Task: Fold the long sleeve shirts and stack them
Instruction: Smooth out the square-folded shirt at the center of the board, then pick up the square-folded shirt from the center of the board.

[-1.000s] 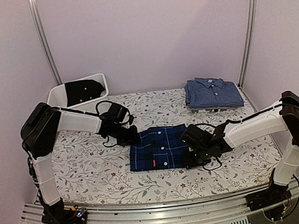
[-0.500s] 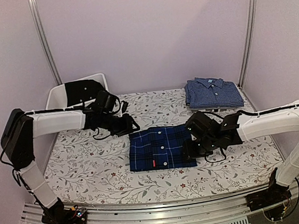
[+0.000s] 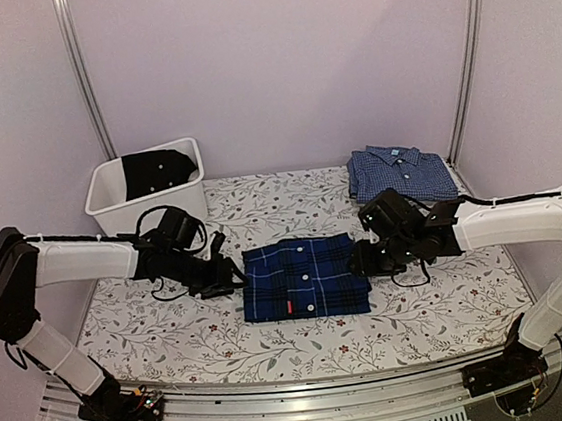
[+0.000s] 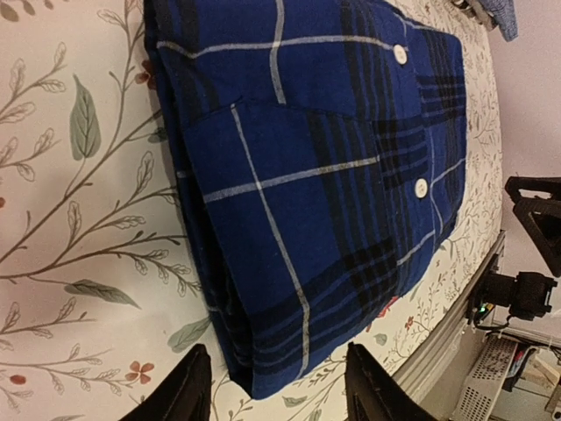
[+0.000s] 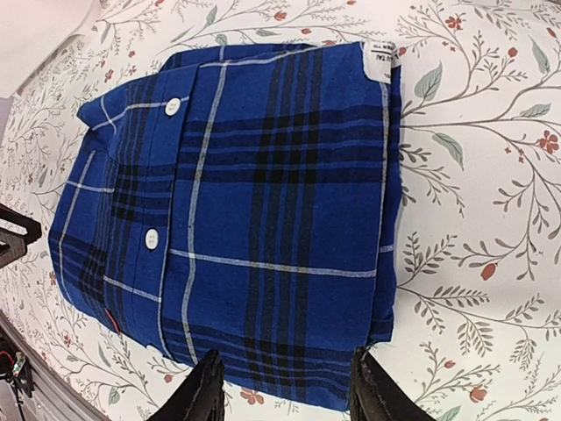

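The plaid shirt's (image 5: 245,219) white tag (image 5: 379,60) carries print too small to read.

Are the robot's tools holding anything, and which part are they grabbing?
Nothing is held. The left tool and right tool stand open at opposite edges of the folded plaid shirt.

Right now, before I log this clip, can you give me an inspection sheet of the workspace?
Surface: table covered by a floral cloth.
Job's things: plaid shirt folded at the centre; light blue checked shirt folded at the far right, apart from it; not yet stacked.
Clutter: white bin at the far left, dark garment inside.
Pincers: left pincer open at the plaid shirt's left edge; right pincer open at its right edge; neither holds anything.
Cables: black cables looped at both wrists.
Surroundings: lilac walls, metal posts, rail at the near edge.
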Controlling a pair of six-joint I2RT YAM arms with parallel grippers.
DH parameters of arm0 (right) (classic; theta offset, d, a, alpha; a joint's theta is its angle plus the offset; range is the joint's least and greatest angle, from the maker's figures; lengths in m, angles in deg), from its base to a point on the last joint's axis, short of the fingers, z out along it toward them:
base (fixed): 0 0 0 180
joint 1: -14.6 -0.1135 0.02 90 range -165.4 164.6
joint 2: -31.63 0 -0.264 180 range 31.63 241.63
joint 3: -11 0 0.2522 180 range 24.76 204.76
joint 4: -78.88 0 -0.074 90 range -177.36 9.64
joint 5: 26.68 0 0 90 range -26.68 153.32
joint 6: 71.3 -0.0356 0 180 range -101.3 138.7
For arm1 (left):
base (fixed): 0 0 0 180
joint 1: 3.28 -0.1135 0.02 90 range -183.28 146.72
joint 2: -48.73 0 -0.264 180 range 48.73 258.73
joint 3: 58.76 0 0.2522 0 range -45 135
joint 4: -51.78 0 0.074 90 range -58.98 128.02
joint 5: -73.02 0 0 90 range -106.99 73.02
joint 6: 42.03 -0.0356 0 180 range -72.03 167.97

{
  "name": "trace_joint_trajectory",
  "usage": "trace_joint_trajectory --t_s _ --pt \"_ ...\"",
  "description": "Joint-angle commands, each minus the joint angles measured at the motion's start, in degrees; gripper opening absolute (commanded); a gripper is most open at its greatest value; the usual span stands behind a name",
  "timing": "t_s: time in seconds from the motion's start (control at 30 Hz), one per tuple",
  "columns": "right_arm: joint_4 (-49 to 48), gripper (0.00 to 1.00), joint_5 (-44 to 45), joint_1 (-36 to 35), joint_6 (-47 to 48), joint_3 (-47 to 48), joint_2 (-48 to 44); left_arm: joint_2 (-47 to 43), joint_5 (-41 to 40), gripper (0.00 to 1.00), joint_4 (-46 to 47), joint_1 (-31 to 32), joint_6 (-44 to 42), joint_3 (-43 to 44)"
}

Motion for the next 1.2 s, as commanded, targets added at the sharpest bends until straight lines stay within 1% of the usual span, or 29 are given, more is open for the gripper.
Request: trace_joint_trajectory --t_s 0.0,0.13,0.23,0.37,0.53,0.67,0.8,0.9,1.03,1.17 --pt "-3.63 0.47 -2.29 0.05 1.80 1.53 1.40 -0.21 3.41 0.52 3.27 -0.62 0.28 -1.39" --pt "-5.67 0.46 -5.71 -0.28 3.32 6.10 5.51 1.77 0.98 0.54 3.37 -0.69 -0.01 -1.55" --pt "-5.06 0.45 -5.60 -1.60 4.47 10.46 9.88 3.96 0.69 0.57 5.41 -0.76 0.12 -1.71" --pt "-3.45 0.44 -4.96 -3.59 5.98 16.58 15.46 6.71 1.02 0.57 7.91 -0.76 0.86 -1.30" --pt "-1.49 0.42 -3.33 -4.89 7.39 22.43 22.34 8.42 -0.52 0.50 7.75 -0.60 1.45 -1.26" --pt "2.15 0.42 0.89 -5.00 7.74 25.92 27.45 9.97 -3.05 0.45 6.17 -0.20 1.67 -0.85" --pt "4.08 0.41 3.16 -5.03 7.64 26.79 30.75 12.07 -4.45 0.42 5.83 0.28 1.74 -0.26" --pt "4.47 0.41 3.49 -5.02 7.55 26.49 31.48 13.60 -4.52 0.40 6.08 0.92 1.92 0.48" --pt "4.55 0.41 3.57 -5.00 7.38 25.91 31.40 15.60 -4.41 0.35 6.55 2.14 3.33 1.22" --pt "4.40 0.41 3.44 -4.95 7.29 25.81 30.45 17.34 -4.41 0.25 7.52 2.58 5.45 1.12"
